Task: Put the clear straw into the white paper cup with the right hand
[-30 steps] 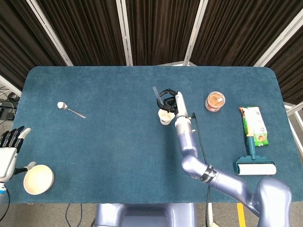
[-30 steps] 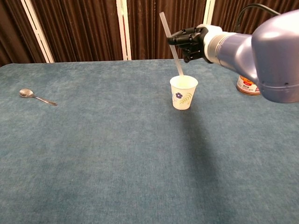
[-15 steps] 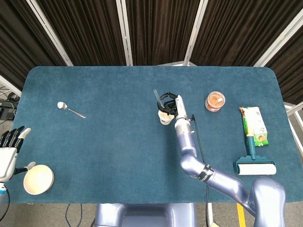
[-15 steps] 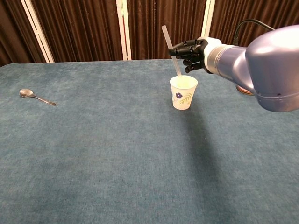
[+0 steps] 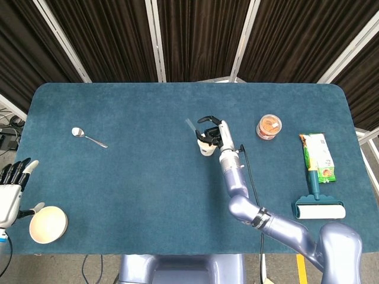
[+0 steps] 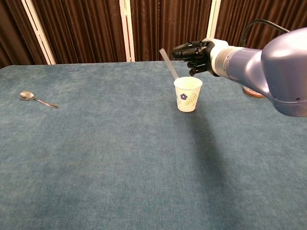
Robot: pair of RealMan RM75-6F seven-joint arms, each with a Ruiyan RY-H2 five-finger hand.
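The white paper cup (image 6: 188,94) with a blue flower print stands upright near the table's middle, also seen from above as the cup (image 5: 205,148). The clear straw (image 6: 169,64) stands in the cup and leans to the left over its rim, seen from above as the straw (image 5: 190,126). My right hand (image 6: 194,51) hovers just above and behind the cup with its fingers spread and nothing in them; the head view shows the same right hand (image 5: 212,131). My left hand (image 5: 12,186) rests off the table's left edge, fingers extended, holding nothing.
A metal spoon (image 5: 87,137) lies at the left of the blue table (image 5: 142,189). A cream bowl (image 5: 48,224) sits near the front left corner. On the right are a small jar (image 5: 269,126), a green packet (image 5: 318,157) and a lint roller (image 5: 318,204).
My right hand lowered the straw into the cup and let it go. The straw dropped and tipped to the left against the rim. The hand's fingers spread apart.
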